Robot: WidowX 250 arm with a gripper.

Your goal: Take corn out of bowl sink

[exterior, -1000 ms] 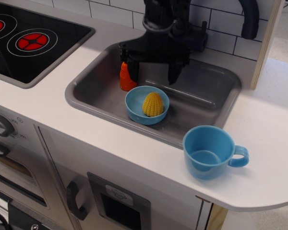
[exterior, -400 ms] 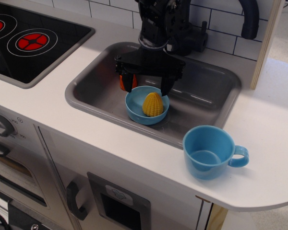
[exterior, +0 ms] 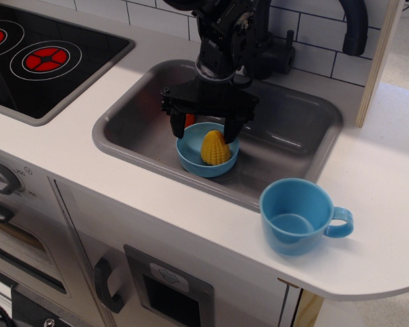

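The yellow toy corn (exterior: 216, 148) stands upright in the shallow light-blue bowl (exterior: 193, 159), which sits in the grey sink (exterior: 286, 136) near its front wall. My black gripper (exterior: 206, 128) is open, low over the bowl's far rim just behind the corn's tip. Its left finger is at the bowl's left rim and its right finger is near the corn's right side. It holds nothing.
An orange-red cone toy (exterior: 189, 120) stands in the sink behind the bowl, mostly hidden by the gripper. A blue mug with a handle (exterior: 300, 216) stands on the white counter at front right. The black stovetop (exterior: 44, 58) lies at the left. The black faucet (exterior: 354, 27) stands at the back.
My gripper has come down and forward from above the sink's back to the bowl's far rim, fingers spread around the corn's tip. The corn and bowl have barely shifted.
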